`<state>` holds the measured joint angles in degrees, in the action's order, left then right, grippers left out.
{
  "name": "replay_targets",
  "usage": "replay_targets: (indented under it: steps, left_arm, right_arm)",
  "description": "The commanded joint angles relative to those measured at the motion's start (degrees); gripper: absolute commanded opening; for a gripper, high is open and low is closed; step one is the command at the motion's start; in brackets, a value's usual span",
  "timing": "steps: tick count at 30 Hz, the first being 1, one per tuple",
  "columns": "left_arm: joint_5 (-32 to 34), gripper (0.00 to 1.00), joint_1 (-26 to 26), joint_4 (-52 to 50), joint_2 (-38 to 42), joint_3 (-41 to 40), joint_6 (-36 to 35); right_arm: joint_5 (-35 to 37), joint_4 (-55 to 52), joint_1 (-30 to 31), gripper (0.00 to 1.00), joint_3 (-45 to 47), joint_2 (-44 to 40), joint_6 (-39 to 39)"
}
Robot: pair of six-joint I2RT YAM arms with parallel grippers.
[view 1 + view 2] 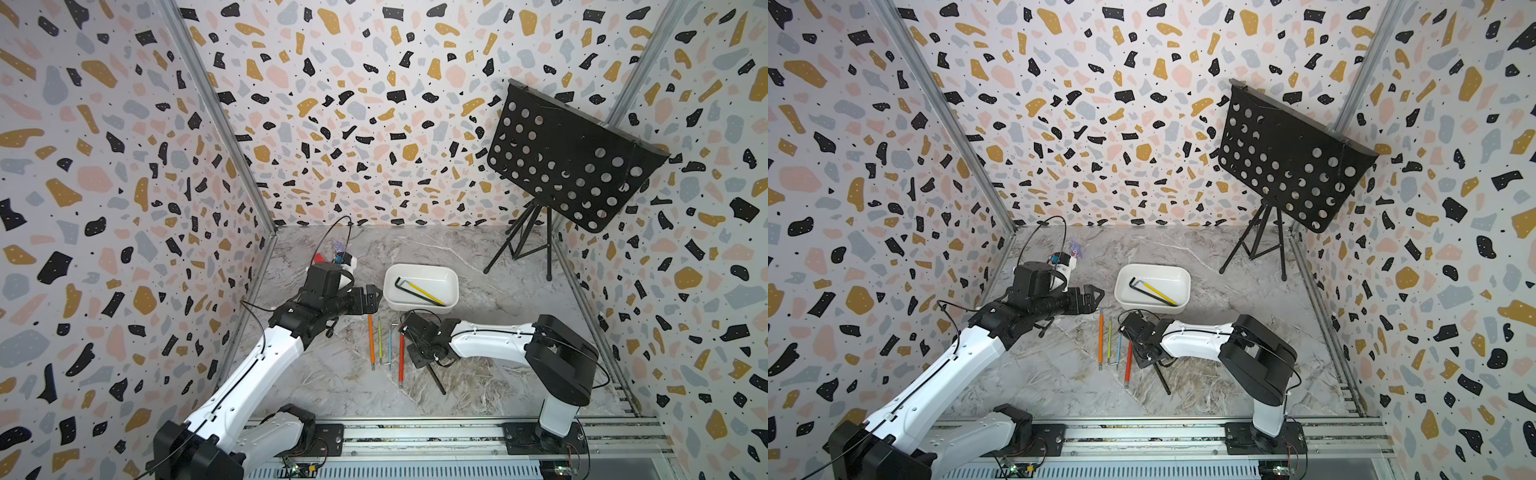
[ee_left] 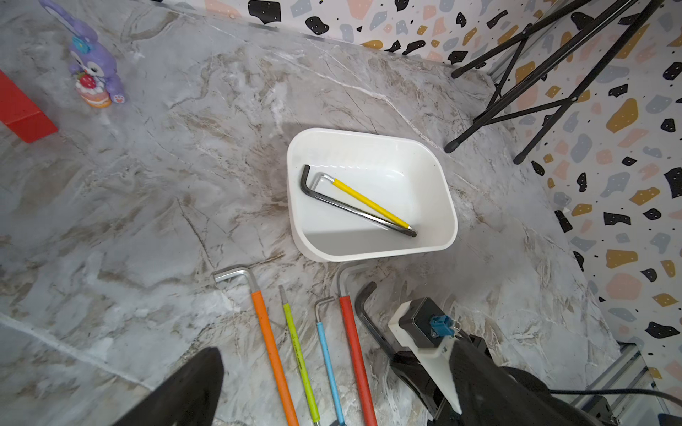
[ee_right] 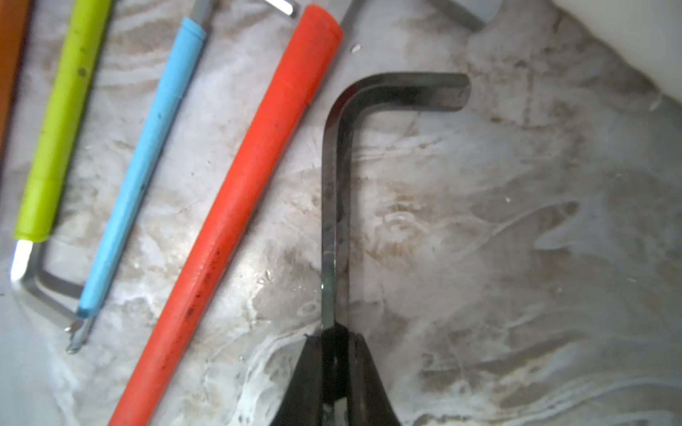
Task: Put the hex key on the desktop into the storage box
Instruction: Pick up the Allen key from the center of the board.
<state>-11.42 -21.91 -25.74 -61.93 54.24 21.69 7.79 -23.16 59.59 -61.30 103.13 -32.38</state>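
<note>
Two white-shelled arms [image 1: 257, 365], black joints [image 1: 561, 365], black left gripper [image 1: 377, 298], black right gripper [image 3: 334, 346], thin cables [image 1: 351, 232]

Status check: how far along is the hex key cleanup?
Done: a yellow hex key and a dark hex key lie in the storage box. In hand: the right gripper is closed on a black hex key on the desktop. Remaining: that one plus orange key, green key, blue key, red key.

Bright even light w/ soft shadows; right wrist view blurry, glint on black hex key [image 3: 334, 221].
</note>
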Motion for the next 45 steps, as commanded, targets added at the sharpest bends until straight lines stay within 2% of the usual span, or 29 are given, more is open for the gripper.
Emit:
replay_targets:
  steps: [1,6,31,45]
  left_arm:
    - [0.7,1.0,0.0,0.8,1.2,0.0,-0.8]
    - [0.8,1.0,0.1,0.9,1.2,0.0,-0.8]
    - [0.2,1.0,0.1,0.7,0.5,-0.1,-1.0]
    - [-7.9,1.0,0.1,1.1,-1.9,1.1,-1.2]
  right_arm:
    - [1.2,-3.6,0.2,0.06,1.0,1.1,-0.1]
    - [1.9,-3.3,0.1,0.0,2.3,-1.0,0.6]
    - [9.0,-6.7,0.2,0.0,6.9,-16.6,3.8]
    - [8.8,-8.7,-1.0,0.0,6.7,-26.9,8.5]
